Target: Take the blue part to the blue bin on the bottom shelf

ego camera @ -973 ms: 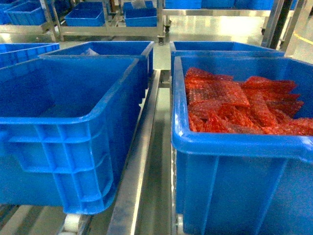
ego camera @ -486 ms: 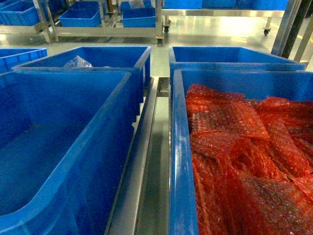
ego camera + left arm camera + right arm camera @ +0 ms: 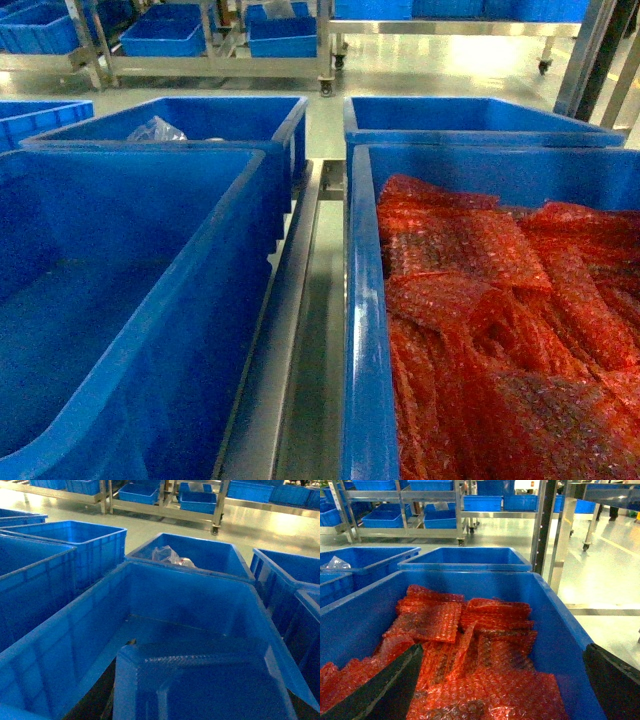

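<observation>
The blue part (image 3: 210, 675), a ribbed blue plastic piece, fills the bottom of the left wrist view. My left gripper (image 3: 200, 705) is shut on it; dark fingers show at its left and right edges. The part hangs over an empty blue bin (image 3: 165, 600), seen also in the head view as the blue bin (image 3: 110, 290) on the left. My right gripper (image 3: 502, 690) is open, its dark fingers (image 3: 390, 685) spread above a bin of red bubble wrap (image 3: 485, 645). A steel rail of the shelf (image 3: 290, 330) runs between the bins. Neither gripper shows in the head view.
The bin of red bubble wrap (image 3: 480, 320) stands to the right of the rail. Behind the empty bin is another blue bin (image 3: 200, 115) holding a clear plastic bag (image 3: 155, 128). Steel racks with more blue bins (image 3: 165, 35) line the far side of the floor.
The head view has come closer to the two front bins, so their front walls have left the picture. In the last half second it shifted only slightly.
</observation>
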{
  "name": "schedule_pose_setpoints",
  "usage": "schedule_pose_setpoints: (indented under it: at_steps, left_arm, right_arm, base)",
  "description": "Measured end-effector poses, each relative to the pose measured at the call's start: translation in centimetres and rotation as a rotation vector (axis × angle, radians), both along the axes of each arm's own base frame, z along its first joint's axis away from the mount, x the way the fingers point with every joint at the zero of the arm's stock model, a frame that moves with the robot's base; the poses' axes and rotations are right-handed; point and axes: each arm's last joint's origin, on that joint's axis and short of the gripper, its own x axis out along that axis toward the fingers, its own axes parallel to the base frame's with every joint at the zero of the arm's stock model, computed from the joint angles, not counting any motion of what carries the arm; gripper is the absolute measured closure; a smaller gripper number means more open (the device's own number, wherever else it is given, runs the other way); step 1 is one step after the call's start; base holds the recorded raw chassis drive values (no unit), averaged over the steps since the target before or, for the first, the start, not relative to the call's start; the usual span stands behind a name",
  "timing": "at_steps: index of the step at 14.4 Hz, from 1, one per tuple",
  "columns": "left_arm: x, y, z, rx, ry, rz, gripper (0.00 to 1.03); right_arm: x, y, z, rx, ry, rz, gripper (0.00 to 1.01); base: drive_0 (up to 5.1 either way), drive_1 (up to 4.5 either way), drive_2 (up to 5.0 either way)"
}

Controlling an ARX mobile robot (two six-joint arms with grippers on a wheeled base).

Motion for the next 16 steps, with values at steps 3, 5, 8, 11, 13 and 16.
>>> schedule_pose_setpoints:
  at_steps: [3, 5, 8, 11, 13, 16]
  left_arm:
    - [0.00, 0.00, 0.00, 0.000, 0.000, 0.000, 0.59]
    - [0.00, 0.00, 0.00, 0.000, 0.000, 0.000, 0.59]
    - [0.00, 0.00, 0.00, 0.000, 0.000, 0.000, 0.59]
    - [0.00, 0.00, 0.00, 0.000, 0.000, 0.000, 0.59]
    - [0.00, 0.00, 0.00, 0.000, 0.000, 0.000, 0.59]
    - [0.00, 0.00, 0.00, 0.000, 0.000, 0.000, 0.59]
  right_arm:
    - [0.00, 0.00, 0.00, 0.000, 0.000, 0.000, 0.03]
    - [0.00, 0.00, 0.00, 0.000, 0.000, 0.000, 0.03]
    - [0.00, 0.00, 0.00, 0.000, 0.000, 0.000, 0.03]
    - [0.00, 0.00, 0.00, 0.000, 0.000, 0.000, 0.03]
    - [0.00, 0.00, 0.00, 0.000, 0.000, 0.000, 0.03]
    - [0.00, 0.00, 0.00, 0.000, 0.000, 0.000, 0.03]
  base:
    - [0.0, 0.00, 0.0]
    - [0.0, 0.00, 0.0]
    - [0.0, 0.00, 0.0]
    - [0.0, 0.00, 0.0]
    - [0.0, 0.00, 0.0]
    - [0.0, 0.00, 0.0]
